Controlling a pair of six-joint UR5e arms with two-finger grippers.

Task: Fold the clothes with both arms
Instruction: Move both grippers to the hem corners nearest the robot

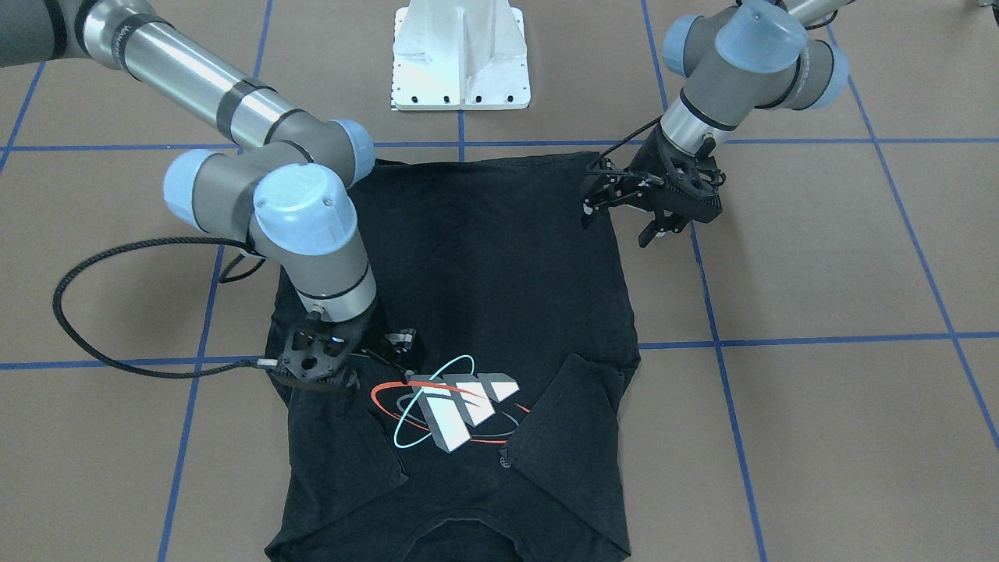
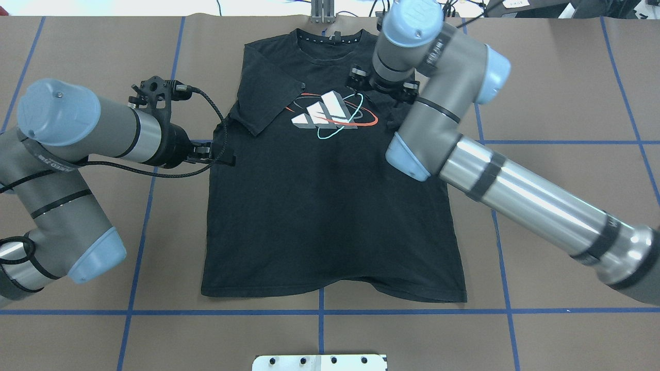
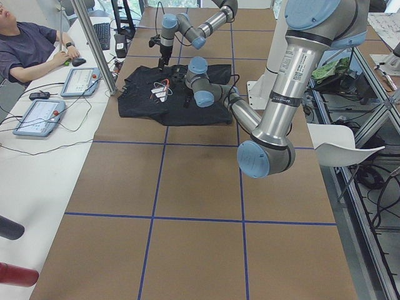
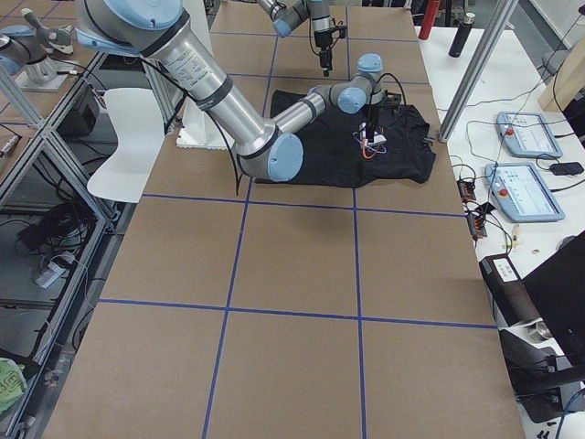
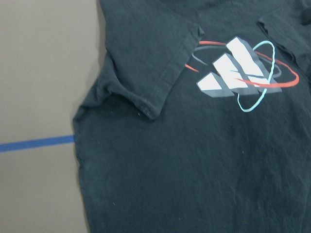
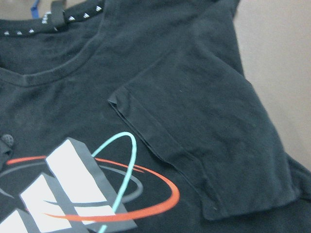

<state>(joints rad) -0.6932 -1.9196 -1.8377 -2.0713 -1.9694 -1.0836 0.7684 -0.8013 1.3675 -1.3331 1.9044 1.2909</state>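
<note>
As T-shirt (image 2: 330,216) lies long axis 12–6 overhead: left fingers (image 1: 654,231), spread and empty, at 9 o'clock edge; right fingers (image 1: 407,343) over 1 o'clock sleeve, spread too.

I work over a brown paper-covered tabletop (image 2: 567,77) crossed by blue tape lines (image 2: 319,312). A long white bench (image 3: 37,162) runs alongside it, and a white plastic chair (image 4: 123,137) stands nearby.
</note>
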